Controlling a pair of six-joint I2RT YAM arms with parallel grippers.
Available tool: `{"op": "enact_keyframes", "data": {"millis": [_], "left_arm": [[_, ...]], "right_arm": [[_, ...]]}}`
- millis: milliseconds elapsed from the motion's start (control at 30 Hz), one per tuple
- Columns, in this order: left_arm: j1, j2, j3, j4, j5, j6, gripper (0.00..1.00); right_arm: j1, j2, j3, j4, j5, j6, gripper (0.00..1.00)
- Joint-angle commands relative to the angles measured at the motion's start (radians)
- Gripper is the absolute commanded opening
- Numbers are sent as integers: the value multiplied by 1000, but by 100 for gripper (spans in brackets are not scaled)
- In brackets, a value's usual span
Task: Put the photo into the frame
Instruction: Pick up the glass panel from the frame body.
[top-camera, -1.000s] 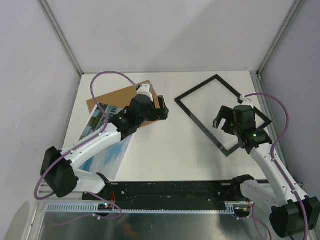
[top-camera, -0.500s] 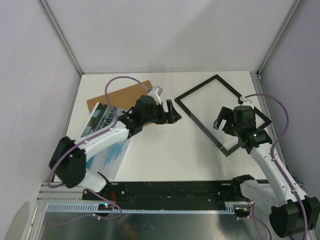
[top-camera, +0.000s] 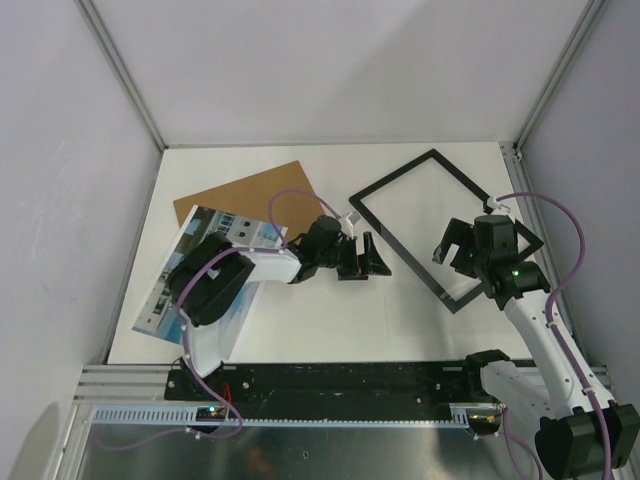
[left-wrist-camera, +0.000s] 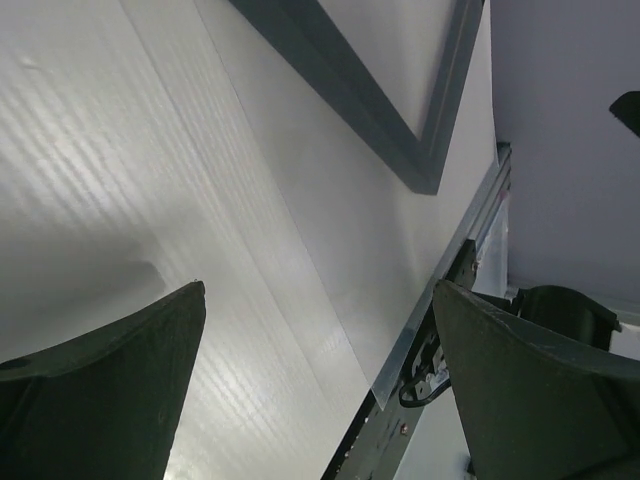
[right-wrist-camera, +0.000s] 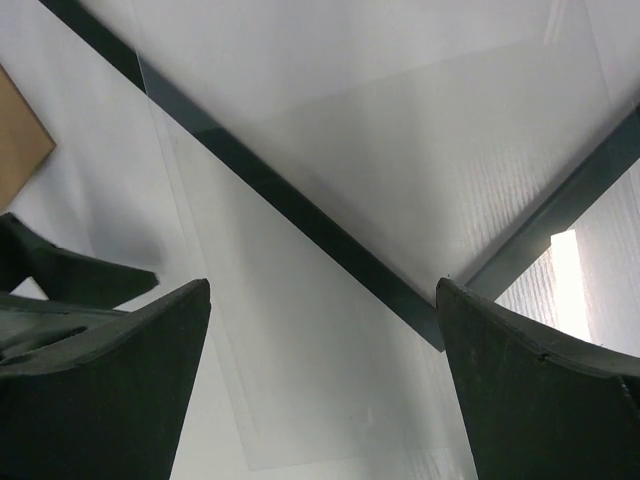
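Black frame (top-camera: 392, 177) lies flat at two o'clock; the photo (top-camera: 228, 225) sits at nine, partly over the brown board (top-camera: 240, 190). Both claws gape empty: left gripper (top-camera: 365, 258) beside the frame's edge, right gripper (top-camera: 455, 245) above its near corner. Best pin the frame squarely before fetching the photo.

Left arm (top-camera: 268, 264) is stretched out low, forearm running sideways, and the left pincer (top-camera: 362, 258) at its tip has both jaws spread wide, gripping nothing. Off to that pincer's right, well apart, the right pincer (top-camera: 452, 250) tilts downward on the right arm (top-camera: 538, 328), jaws wide too, empty.
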Motion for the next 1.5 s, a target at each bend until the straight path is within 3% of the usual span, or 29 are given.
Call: {"op": "enact_keyframes", "data": {"millis": [0, 900, 1467], "left_arm": [[-23, 77, 70, 141, 91, -67, 99], [-45, 377, 135, 525, 177, -440, 77], [-54, 465, 160, 655, 191, -538, 52]], "right_arm": [[-7, -17, 41, -6, -27, 2, 99], [-7, -45, 41, 15, -94, 9, 99], [-8, -48, 41, 10, -105, 18, 99]]}}
